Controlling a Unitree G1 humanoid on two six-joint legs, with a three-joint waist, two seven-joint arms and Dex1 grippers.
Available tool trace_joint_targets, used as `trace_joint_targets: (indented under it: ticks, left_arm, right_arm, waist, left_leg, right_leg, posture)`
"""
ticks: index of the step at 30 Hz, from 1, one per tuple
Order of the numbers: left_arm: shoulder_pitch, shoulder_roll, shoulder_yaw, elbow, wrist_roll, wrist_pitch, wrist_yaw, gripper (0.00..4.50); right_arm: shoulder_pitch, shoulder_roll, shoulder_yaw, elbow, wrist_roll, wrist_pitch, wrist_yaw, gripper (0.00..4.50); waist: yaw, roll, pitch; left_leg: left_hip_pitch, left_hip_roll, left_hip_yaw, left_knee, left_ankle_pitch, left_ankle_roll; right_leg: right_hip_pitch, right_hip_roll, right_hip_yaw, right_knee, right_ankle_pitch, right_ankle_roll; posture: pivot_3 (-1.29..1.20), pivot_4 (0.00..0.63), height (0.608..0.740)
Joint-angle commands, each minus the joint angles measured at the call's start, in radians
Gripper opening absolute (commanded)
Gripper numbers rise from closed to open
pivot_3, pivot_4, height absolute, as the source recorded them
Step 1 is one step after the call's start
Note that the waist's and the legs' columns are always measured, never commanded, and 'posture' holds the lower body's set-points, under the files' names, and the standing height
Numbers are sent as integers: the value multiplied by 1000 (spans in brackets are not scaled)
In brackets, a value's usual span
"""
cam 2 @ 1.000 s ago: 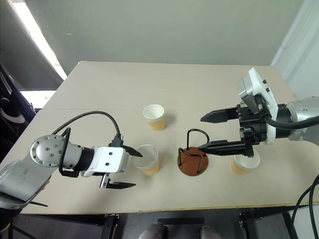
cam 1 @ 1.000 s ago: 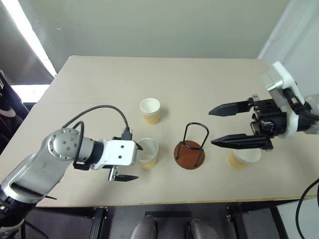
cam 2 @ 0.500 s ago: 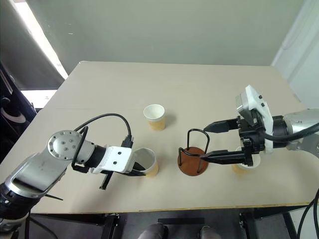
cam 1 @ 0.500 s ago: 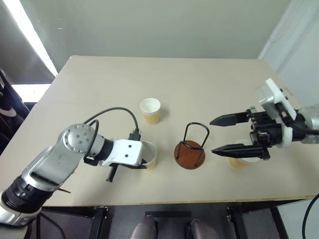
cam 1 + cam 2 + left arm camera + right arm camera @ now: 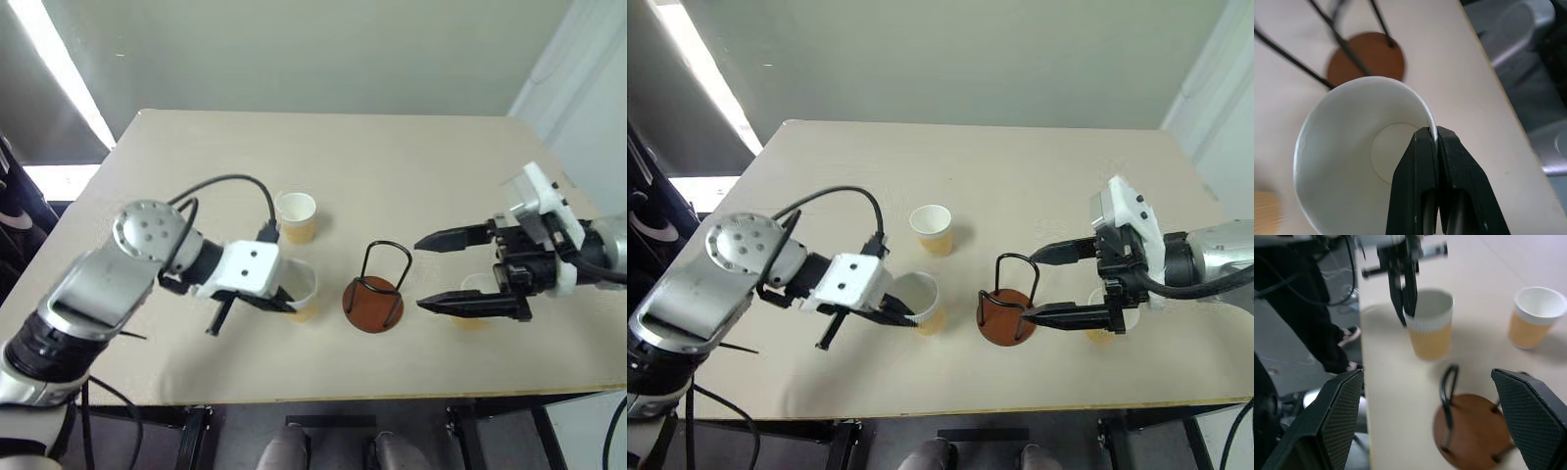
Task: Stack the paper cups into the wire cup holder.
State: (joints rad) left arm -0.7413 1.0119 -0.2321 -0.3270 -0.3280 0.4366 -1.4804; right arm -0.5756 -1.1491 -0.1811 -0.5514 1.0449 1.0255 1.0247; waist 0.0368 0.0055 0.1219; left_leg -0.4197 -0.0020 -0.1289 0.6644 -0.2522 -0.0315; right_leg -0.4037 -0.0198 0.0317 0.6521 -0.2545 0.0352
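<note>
Paper cups are sitting at three spots on the beige table (image 5: 411, 166); the nearest cup (image 5: 300, 290) is being pinched by its white rim in the left gripper (image 5: 282, 300), whose two black fingers (image 5: 1422, 186) are pressed together on the cup wall, one inside and one outside, as the left wrist view is showing; in the right wrist view a shadow is lying on the table beneath this cup, though whether its base is touching the surface cannot be told; a second cup (image 5: 295, 216) is standing upright farther back on the table, well apart from both grippers; the third cup (image 5: 1103, 318) is resting by the right side of the table, largely hidden behind the lower finger of the right gripper (image 5: 446, 270); that gripper is hanging with its fingers spread wide and holding nothing, its tips pointing toward the wire cup holder (image 5: 374, 290); the holder is standing upright between the held cup and the right gripper, its rust-brown disc flat on the table and its black wire loops rising empty; a black cable (image 5: 227, 189) is arching over the left arm; a person's dark trouser leg and shoe (image 5: 1327, 340) are showing beside the table edge in the right wrist view.
</note>
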Motion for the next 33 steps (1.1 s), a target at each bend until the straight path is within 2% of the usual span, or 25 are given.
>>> trace_joint_targets:
  ticks: [1, 10, 21, 27, 33]
  left_arm:
    - [-70, -14, 47, 20, -47, 21, -17, 45]
    - [-226, -102, 23, 100, -105, 48, -77, 45]
    - [-326, -212, -80, 196, -76, -59, -134, 45]
    - [-387, -248, -149, 283, -75, -149, -134, 45]
    - [-472, -261, -181, 356, -118, -193, -134, 45]
  right_arm:
    - [14, -29, -39, 1, -22, -37, 35, 4276]
    - [5, -43, -11, 30, -97, -88, 65, 4276]
    - [78, -101, -159, -15, -56, -47, 25, 4276]
    - [18, -134, -232, 2, -11, -21, -31, 4276]
    - [24, -168, -308, -9, 44, 23, -65, 4276]
  waist:
    - [-1, 0, 0]
    - [0, 0, 0]
    - [3, 0, 0]
    - [4, 0, 0]
    - [8, 0, 0]
  left_leg:
    - [0, 0, 0, 0, 0, 0]
    - [0, 0, 0, 1, 0, 1]
    - [-1, 0, 0, 1, 0, 2]
    - [-1, 0, 0, 2, 0, 3]
    - [-3, 0, 0, 2, 0, 3]
  right_leg:
    - [0, 0, 0, 0, 0, 0]
    - [1, 0, 0, -1, 1, 1]
    - [2, 0, 0, -4, 2, 4]
    - [3, 0, 0, -5, 2, 5]
    - [2, 0, 0, -6, 2, 6]
  posture:
    - [0, 150, 740]
    - [0, 150, 740]
    - [0, 150, 740]
    - [0, 150, 740]
    - [0, 150, 740]
